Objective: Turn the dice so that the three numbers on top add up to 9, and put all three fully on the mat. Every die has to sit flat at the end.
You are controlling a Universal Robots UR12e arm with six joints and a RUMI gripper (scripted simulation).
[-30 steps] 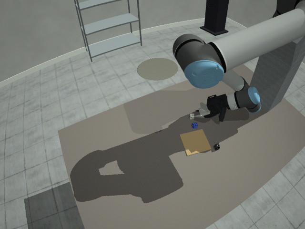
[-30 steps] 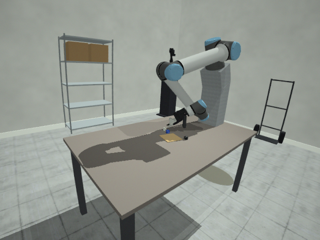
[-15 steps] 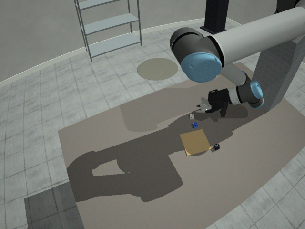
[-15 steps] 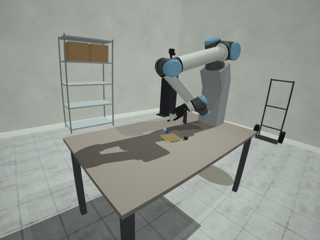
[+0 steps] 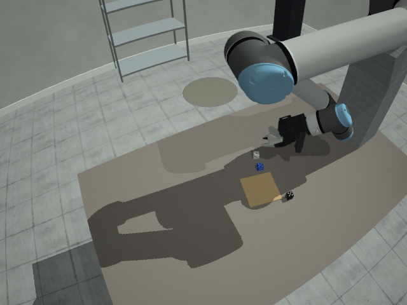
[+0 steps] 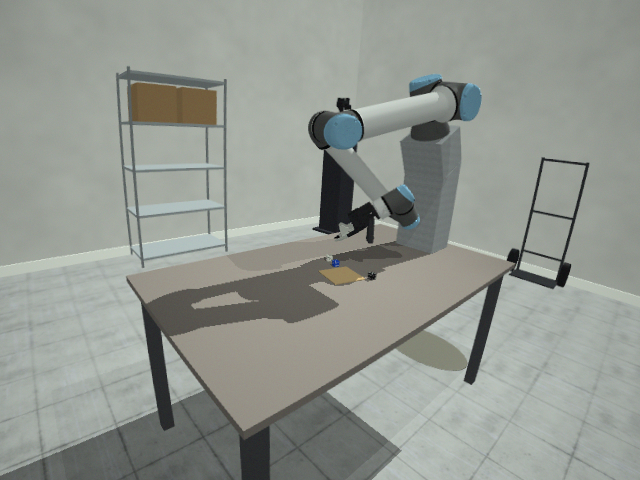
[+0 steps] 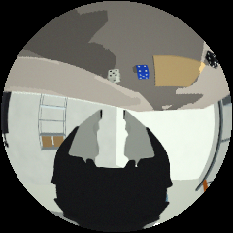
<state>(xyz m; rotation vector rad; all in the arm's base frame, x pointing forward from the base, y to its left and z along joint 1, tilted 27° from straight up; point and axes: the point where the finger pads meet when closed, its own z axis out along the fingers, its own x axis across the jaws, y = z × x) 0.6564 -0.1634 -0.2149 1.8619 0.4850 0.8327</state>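
A white die [image 5: 255, 154] [image 6: 328, 257] [image 7: 114, 75] and a blue die [image 5: 259, 166] [image 6: 334, 262] [image 7: 142, 72] sit flat on the table, just beyond the far edge of the tan mat [image 5: 259, 190] [image 6: 339, 275] [image 7: 175, 72]. A black die [image 5: 289, 196] [image 6: 371, 276] [image 7: 211, 58] sits on the table beside the mat's right corner. No die is on the mat. My gripper [image 5: 266, 140] [image 6: 339, 236] [image 7: 113, 110] hangs tilted above the table, a little behind the white die. Its fingers stand narrowly apart with nothing between them.
The dice and mat lie on a brown table [image 5: 164, 262] [image 6: 289, 361]. The arm's grey pedestal [image 5: 367, 98] [image 6: 429, 191] stands at the table's far right. A metal shelf [image 5: 144, 35] [image 6: 175, 165] and a hand truck [image 6: 547, 222] stand on the floor.
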